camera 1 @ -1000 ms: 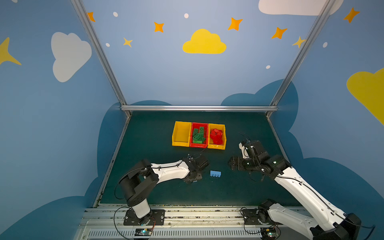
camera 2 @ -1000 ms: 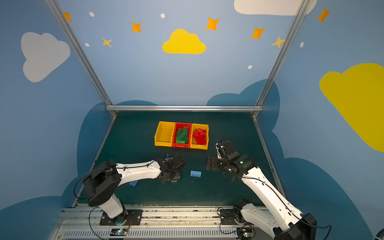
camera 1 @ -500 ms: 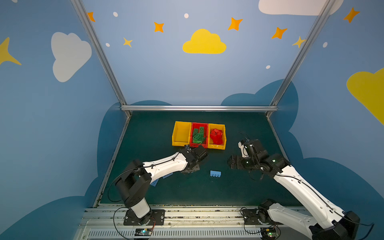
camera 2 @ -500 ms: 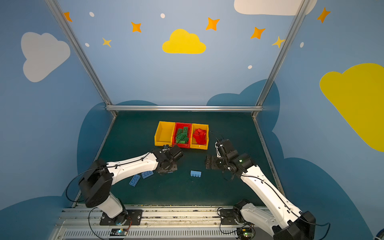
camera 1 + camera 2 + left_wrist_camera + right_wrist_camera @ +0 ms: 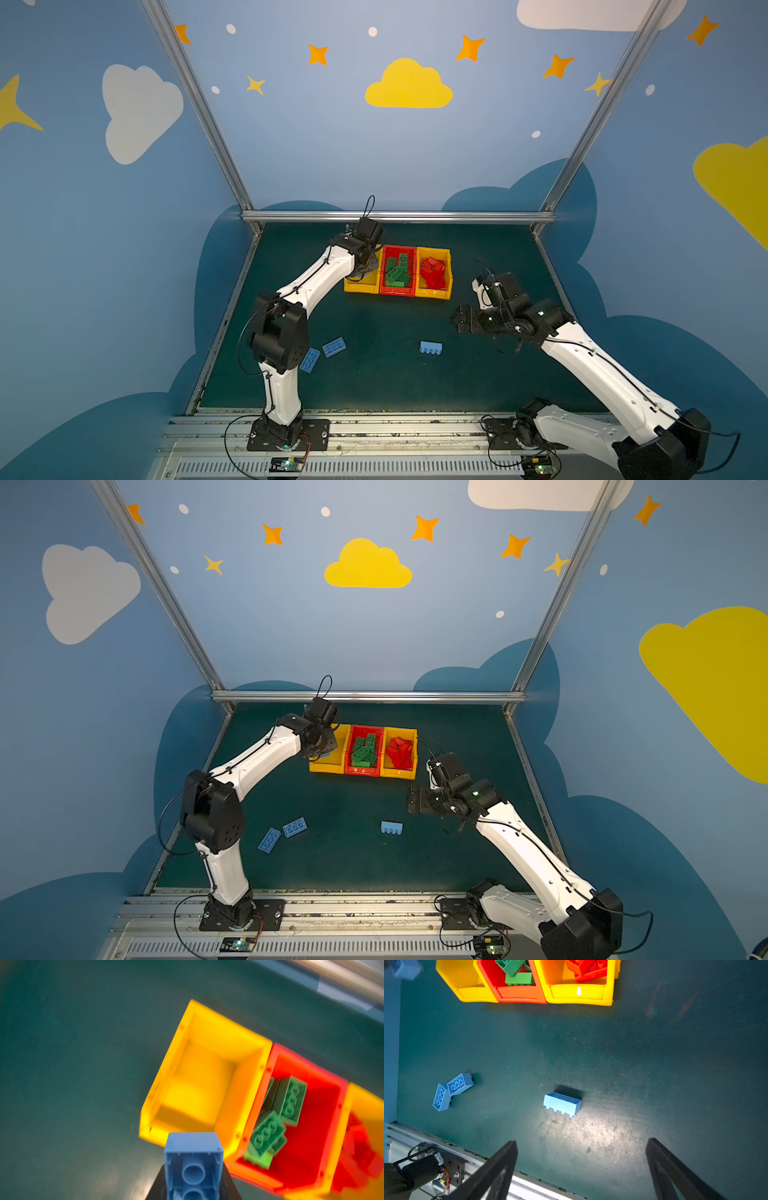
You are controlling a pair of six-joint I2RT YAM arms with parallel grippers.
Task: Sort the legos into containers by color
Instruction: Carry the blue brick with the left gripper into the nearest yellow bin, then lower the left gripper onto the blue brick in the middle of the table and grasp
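Currently the left claw (image 5: 365, 266) is fully closed on one light blue brick (image 5: 193, 1159). In the left wrist view the brick's hollow underside faces the camera. It hangs just over the near rim of the left yellow bin (image 5: 207, 1028), which shows no bricks inside.

The right claw (image 5: 582, 1142) stands wide open and holds nothing. It hovers above the surface (image 5: 374, 386), near a loose blue brick (image 5: 562, 1103) that lies on its side.

Two further blue bricks (image 5: 333, 347) (image 5: 309, 359) lie close together beside the left arm's base. Green bricks (image 5: 397, 270) fill the red bin (image 5: 398, 249), and red bricks (image 5: 432, 272) fill the right yellow bin (image 5: 434, 251).

Handling notes (judged):
- The bricks appear rigid, hollow and light, so moderate closing force should suffice.
- The walls look smooth and may slip. Grip the two long flat walls squarely at mid-length.
- Avoid bearing on the studs, where contact would be uneven.
- Breakage seems unlikely, so release from just above the bin floor is acceptable.
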